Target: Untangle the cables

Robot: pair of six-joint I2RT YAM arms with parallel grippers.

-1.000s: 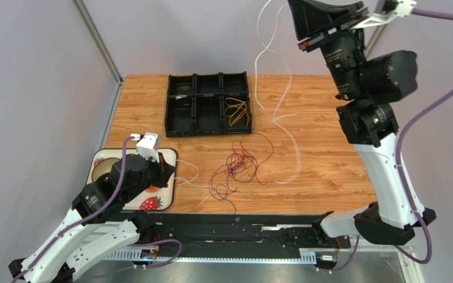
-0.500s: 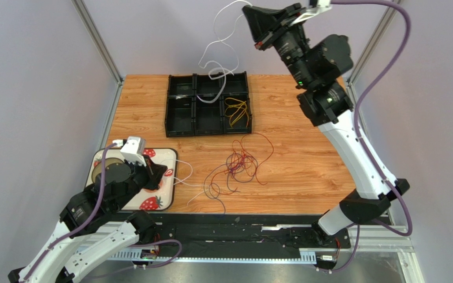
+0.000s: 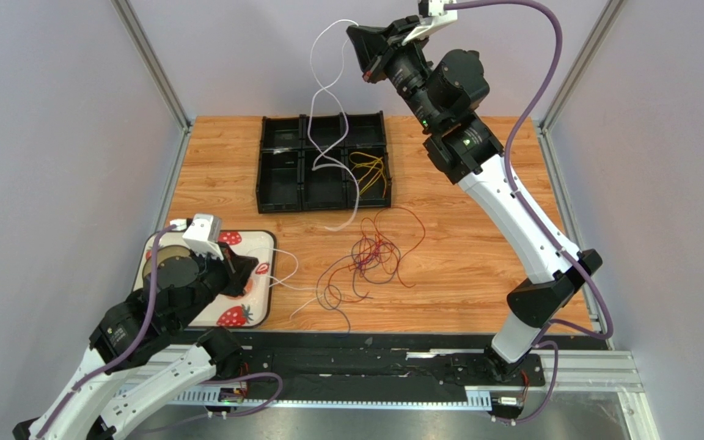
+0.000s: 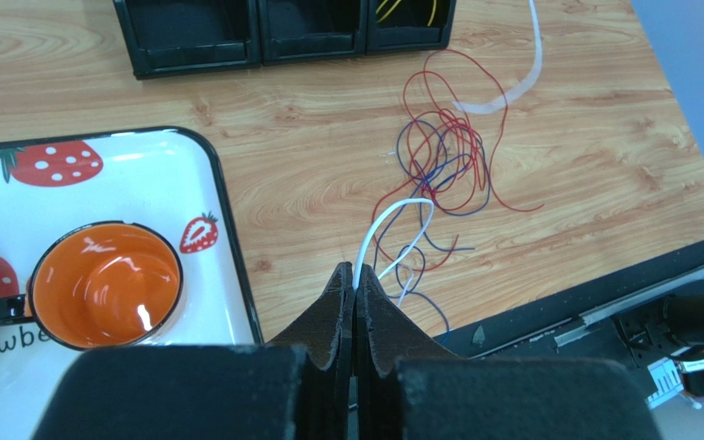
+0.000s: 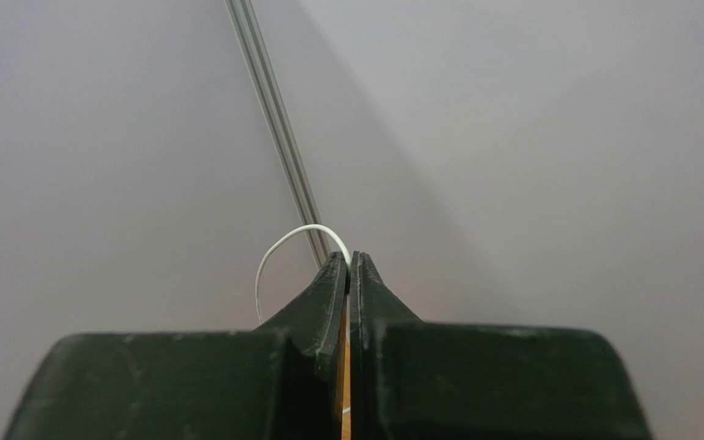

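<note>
A tangle of thin red, blue and brown cables [image 3: 369, 257] lies on the wooden table, also in the left wrist view [image 4: 443, 156]. My left gripper [image 3: 256, 266] is well above the strawberry-print tray, left of the tangle. It is shut on a white cable [image 4: 376, 225] that runs from its tips [image 4: 356, 271] into the tangle. My right gripper [image 3: 354, 38] is raised high above the table's far side. It is shut on another white cable [image 3: 313, 62] that hangs down across the black tray. That cable loops out at the right gripper's tips [image 5: 348, 261]. Yellow cables [image 3: 369, 172] lie in one tray compartment.
A black divided tray [image 3: 279, 174] stands at the back of the table. At the front left, a strawberry-print tray [image 4: 209, 183] holds an orange cup [image 4: 106, 284]. A metal frame post [image 5: 278, 119] runs behind the right gripper. Black rails [image 3: 374, 367] line the table's near edge.
My right arm has swung left and stayed high, carrying the white cable from over the table's right side to above the black tray. My left arm has drawn back slightly.
</note>
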